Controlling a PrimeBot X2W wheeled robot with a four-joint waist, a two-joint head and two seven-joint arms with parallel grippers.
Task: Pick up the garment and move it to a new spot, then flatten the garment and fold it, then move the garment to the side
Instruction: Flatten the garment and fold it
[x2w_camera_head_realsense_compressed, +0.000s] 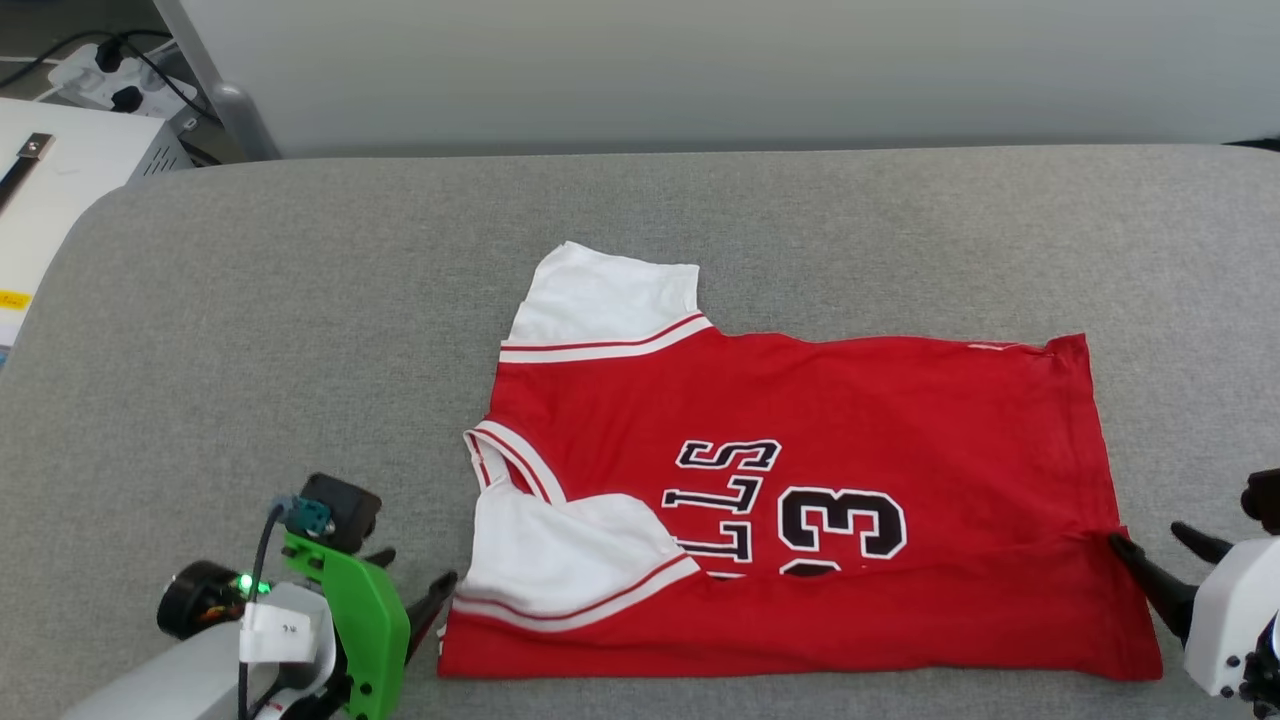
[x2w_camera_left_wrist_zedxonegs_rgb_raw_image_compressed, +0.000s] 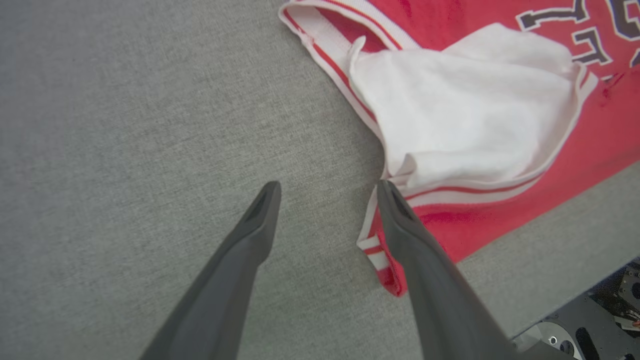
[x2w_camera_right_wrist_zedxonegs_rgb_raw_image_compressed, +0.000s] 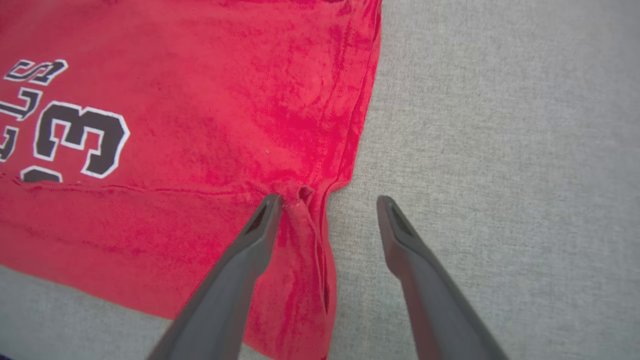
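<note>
Garment (x2w_camera_head_realsense_compressed: 850, 420) half-folded on grey upholstery (x2w_camera_head_realsense_compressed: 300, 300)

**Support:** grey woven-fabric padded surface (x2w_camera_head_realsense_compressed: 300, 300), with a rounded corner beyond the left gripper (x2w_camera_head_realsense_compressed: 415, 570).
**Lying on it:** one garment (x2w_camera_head_realsense_compressed: 850, 430), red with white sleeves, spread flat between the left gripper and the right gripper (x2w_camera_head_realsense_compressed: 1148, 535). Its collar end is just beside the left, its hem end at the right's fingertips. The edge nearest both is folded over.

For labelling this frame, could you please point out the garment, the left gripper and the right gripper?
the garment (x2w_camera_head_realsense_compressed: 1000, 430), head view, on its plain red body.
the left gripper (x2w_camera_left_wrist_zedxonegs_rgb_raw_image_compressed: 325, 187), left wrist view, midway between its two fingertips.
the right gripper (x2w_camera_right_wrist_zedxonegs_rgb_raw_image_compressed: 327, 200), right wrist view, midway between its two fingertips.
</note>
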